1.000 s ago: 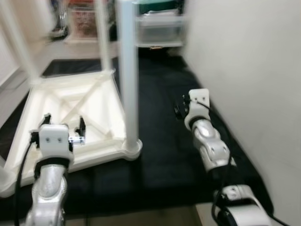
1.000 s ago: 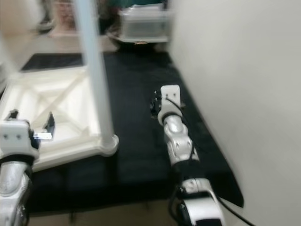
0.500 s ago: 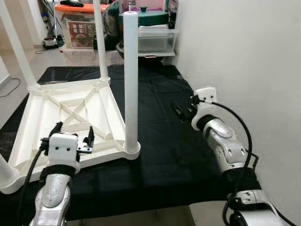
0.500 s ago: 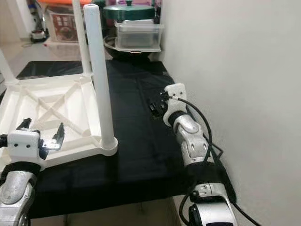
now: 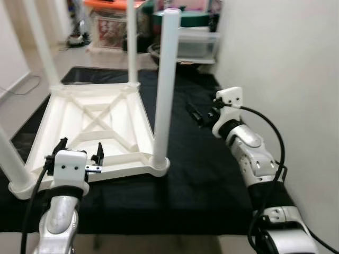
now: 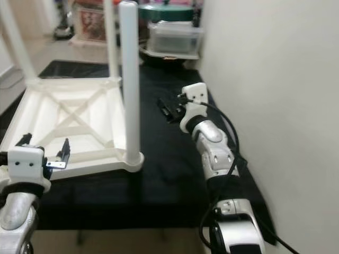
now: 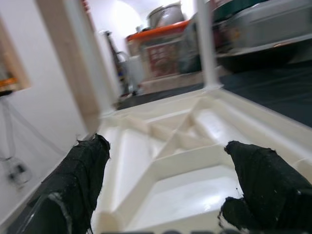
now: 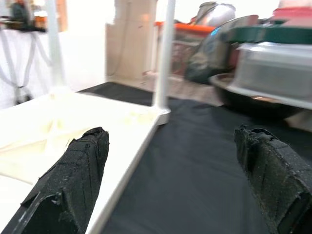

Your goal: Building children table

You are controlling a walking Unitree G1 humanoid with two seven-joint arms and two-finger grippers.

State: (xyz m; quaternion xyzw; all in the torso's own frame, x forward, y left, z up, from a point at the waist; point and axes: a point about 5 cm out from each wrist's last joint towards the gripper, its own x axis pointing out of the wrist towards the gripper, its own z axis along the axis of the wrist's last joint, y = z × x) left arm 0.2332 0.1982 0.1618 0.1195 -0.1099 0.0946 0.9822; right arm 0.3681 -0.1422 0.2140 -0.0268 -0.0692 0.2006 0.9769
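A white children's table (image 5: 95,114) lies upside down on a black mat (image 5: 201,174), its legs pointing up. The near right leg (image 5: 165,84) stands tall in its corner socket. My left gripper (image 5: 79,152) is open, low over the table's near edge, with nothing between its fingers; in the left wrist view the ribbed underside (image 7: 180,141) lies beyond the left gripper (image 7: 165,146). My right gripper (image 5: 197,114) is open above the mat, just right of the near right leg. In the right wrist view the right gripper (image 8: 170,136) faces a far leg (image 8: 163,53).
A white wall (image 5: 286,63) runs close along the right side. Behind the mat stand a clear storage box (image 5: 198,42), a pot with a green lid (image 6: 169,10) and an orange-lidded box (image 5: 108,24). Bare floor (image 5: 21,100) lies to the left.
The head view has swung and sharpened, so the table sits further right in it. My right gripper now stands closer to the near right leg. The left gripper keeps its place at the table edge.
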